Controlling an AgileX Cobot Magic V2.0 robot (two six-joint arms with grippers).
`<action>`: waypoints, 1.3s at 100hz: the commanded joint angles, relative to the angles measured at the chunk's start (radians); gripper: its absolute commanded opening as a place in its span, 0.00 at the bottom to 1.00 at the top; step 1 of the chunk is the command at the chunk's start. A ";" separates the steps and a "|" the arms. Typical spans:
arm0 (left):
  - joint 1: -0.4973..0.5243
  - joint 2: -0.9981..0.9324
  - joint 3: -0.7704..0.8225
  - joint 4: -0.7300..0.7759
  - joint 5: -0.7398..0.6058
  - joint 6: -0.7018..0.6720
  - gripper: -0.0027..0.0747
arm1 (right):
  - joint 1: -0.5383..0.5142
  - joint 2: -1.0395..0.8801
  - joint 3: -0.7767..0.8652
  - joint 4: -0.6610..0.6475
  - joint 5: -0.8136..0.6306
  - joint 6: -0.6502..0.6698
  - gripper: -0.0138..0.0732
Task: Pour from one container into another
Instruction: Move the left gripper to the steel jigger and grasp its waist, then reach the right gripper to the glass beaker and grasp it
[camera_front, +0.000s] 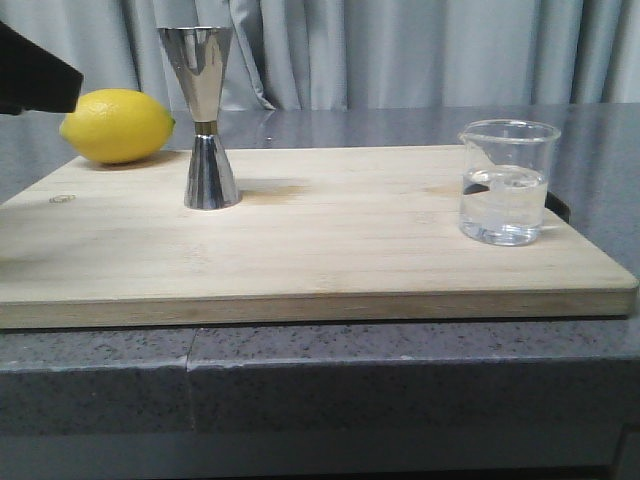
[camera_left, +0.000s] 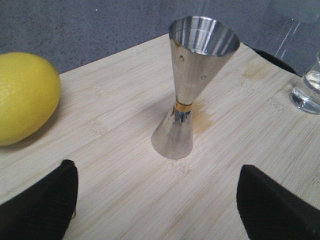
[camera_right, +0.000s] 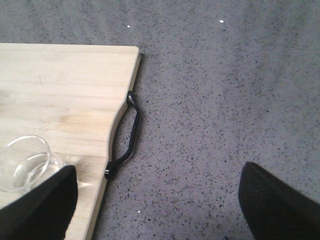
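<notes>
The clear glass beaker (camera_front: 505, 185), about half full of clear liquid, stands upright near the right end of the wooden board (camera_front: 300, 250). In the right wrist view the beaker (camera_right: 25, 162) shows beside one finger (camera_right: 42, 205). The steel jigger (camera_front: 210, 120) stands upright on the board's left part, its top cup empty in the left wrist view (camera_left: 192, 85). My left gripper (camera_left: 157, 210) is open, short of the jigger and holding nothing. My right gripper (camera_right: 157, 207) is open over the grey counter, just off the board's right edge beside the beaker.
A yellow lemon (camera_front: 117, 125) lies on the board's far left corner, to the left of the jigger. A dark part of my left arm (camera_front: 35, 75) hangs above it. A black handle (camera_right: 127, 135) sits in the board's right edge. Grey curtains close the back.
</notes>
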 joint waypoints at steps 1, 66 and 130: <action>-0.001 0.039 -0.022 -0.174 0.104 0.151 0.81 | -0.002 -0.006 -0.027 0.023 -0.083 -0.021 0.84; -0.102 0.470 -0.220 -0.354 0.482 0.457 0.73 | -0.002 -0.006 -0.027 0.025 -0.095 -0.022 0.84; -0.147 0.530 -0.322 -0.354 0.477 0.457 0.34 | -0.002 -0.006 -0.027 0.025 -0.102 -0.022 0.84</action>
